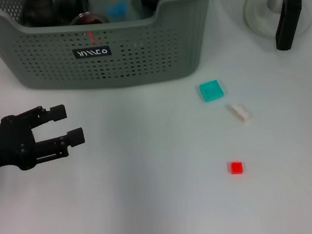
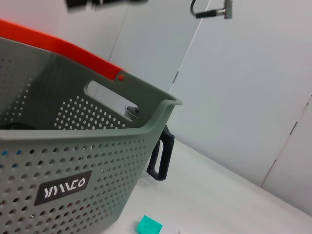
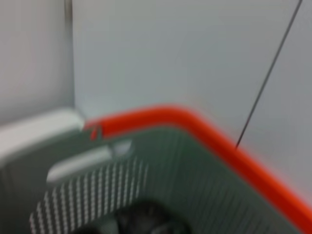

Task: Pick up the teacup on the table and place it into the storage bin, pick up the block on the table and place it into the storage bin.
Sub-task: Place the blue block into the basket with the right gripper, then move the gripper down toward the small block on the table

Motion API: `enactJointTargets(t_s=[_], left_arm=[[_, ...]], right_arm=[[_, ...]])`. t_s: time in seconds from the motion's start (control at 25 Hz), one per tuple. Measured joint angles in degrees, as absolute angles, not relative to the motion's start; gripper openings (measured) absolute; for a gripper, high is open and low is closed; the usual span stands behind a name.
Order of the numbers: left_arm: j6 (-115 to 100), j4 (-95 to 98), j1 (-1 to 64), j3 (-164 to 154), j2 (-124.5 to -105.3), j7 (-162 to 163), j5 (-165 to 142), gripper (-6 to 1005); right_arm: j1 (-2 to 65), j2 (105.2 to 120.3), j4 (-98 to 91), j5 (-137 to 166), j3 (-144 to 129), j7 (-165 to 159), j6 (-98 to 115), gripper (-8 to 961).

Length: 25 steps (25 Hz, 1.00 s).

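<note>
The grey-green storage bin [image 1: 132, 43] stands at the back of the table, with dark round things [image 1: 55, 2] and a blue piece [image 1: 118, 9] inside. No teacup shows on the table. A teal block [image 1: 212, 90], a cream block [image 1: 239, 112] and a small red block [image 1: 236, 168] lie on the table to the right. My left gripper [image 1: 69, 125] is open and empty, low over the table in front of the bin's left corner. The left wrist view shows the bin [image 2: 73, 146] and the teal block [image 2: 148, 225]. The right wrist view looks into the bin [image 3: 185, 161]. My right gripper is partly in view at the top edge of the left wrist view.
A glass teapot with a black handle [image 1: 286, 1] stands at the back right, beside the bin; its handle shows in the left wrist view [image 2: 161, 158]. The white table [image 1: 157, 200] spreads in front.
</note>
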State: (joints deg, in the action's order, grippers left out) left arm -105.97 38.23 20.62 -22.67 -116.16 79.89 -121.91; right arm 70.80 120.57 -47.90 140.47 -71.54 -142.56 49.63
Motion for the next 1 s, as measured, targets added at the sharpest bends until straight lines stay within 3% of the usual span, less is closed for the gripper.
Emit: enactJointTargets(t_s=[0.2,0.44,0.56,0.72,0.8,0.88,1.0], left_arm=[[-105.77,38.23,20.44,-22.67,-116.22,79.89,-121.90,860],[-105.18,38.23,20.43,-22.67,-116.28,79.90,-121.90,860],[-105.17,38.23,20.55,-22.68,-116.12,79.89,-121.90,860],[-105.18,38.28,20.65,-22.26,-115.82,79.89,-121.90,860],[-105.18,38.30,20.72,-22.09,-115.81,79.89,-121.90,860],[-105.19,38.36,20.83,-21.83,-115.79,79.89,-121.90,860],[-105.20,38.37,20.98,-21.80,-115.70,79.89,-121.90,860]], right_arm=[[56.40,120.19,-62.41,114.03,-70.17,-129.40,49.70,716],[41.23,119.59,-66.64,81.91,-65.35,-110.45,66.87,909],[37.17,118.39,-66.78,79.92,-61.67,-109.89,81.25,928],[33.25,115.34,-69.73,88.00,-58.60,-111.03,98.41,929],[31.80,114.50,-72.14,93.27,-57.63,-113.31,103.17,918],[30.74,114.42,-76.14,100.58,-57.19,-116.55,106.10,907],[30.52,115.77,-82.62,114.20,-56.97,-119.88,108.75,894]])
